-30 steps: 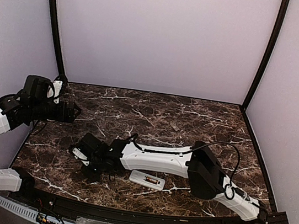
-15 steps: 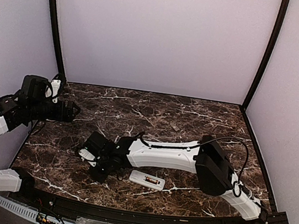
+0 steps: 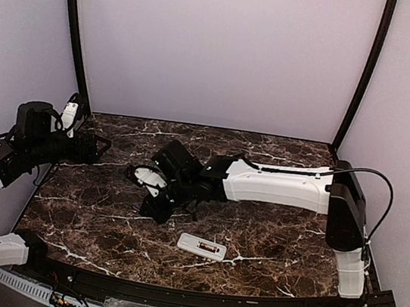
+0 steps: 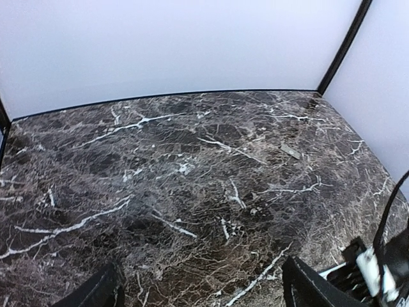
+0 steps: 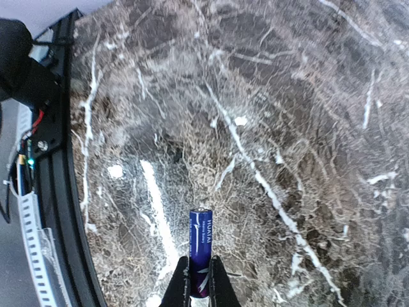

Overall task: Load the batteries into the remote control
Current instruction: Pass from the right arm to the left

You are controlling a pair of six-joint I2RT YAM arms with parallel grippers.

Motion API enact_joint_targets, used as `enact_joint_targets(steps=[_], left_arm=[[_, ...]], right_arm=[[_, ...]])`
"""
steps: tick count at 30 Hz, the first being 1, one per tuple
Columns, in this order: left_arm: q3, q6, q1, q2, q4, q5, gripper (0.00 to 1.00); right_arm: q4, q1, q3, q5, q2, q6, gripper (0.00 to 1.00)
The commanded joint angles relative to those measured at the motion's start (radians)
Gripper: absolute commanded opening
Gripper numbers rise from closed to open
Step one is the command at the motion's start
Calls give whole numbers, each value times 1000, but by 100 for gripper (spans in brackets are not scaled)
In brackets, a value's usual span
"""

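Above the table (image 5: 300, 115), right fingers (image 5: 220, 286) pinch battery (image 5: 200, 246)

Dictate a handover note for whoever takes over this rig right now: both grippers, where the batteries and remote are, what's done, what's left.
Left gripper: open, empty, over the table's left side.
Right gripper: shut on a battery, above the table, back-left of the remote.
Remote control: lies near the front edge, with a reddish shape in its bay, probably the other battery.
Grey cover piece: lies further back.
Left to do: seat the held battery in the bay.
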Motion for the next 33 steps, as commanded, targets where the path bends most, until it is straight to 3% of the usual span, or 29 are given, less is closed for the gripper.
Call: enact_joint_targets(steps=[1,6,9,13,16,21,29,33], left_arm=[[-7,77,5,-26,73,150,83],[-4,233,-22,-43,163,334,79],[9,354,-93,-22,184,312,79],[54,569,-283,69,148,246,81],[65,708,-333,132,142,291,82],[71,1061,-441,219,171,349,80],[17,1576,-570,334,393,173,68],[23,1664,-601,392,441,114,65]], right_arm=[[101,-57,-72,-98,-147,19,0],[87,-120,-195,-124,-287,40,0],[94,-160,-287,-133,-366,60,0],[90,-216,-379,-173,-452,77,0],[82,-259,-430,-238,-491,61,0],[32,-295,-450,-305,-515,7,0],[17,-307,-453,-403,-521,-1,0],[30,-308,-444,-447,-514,21,0]])
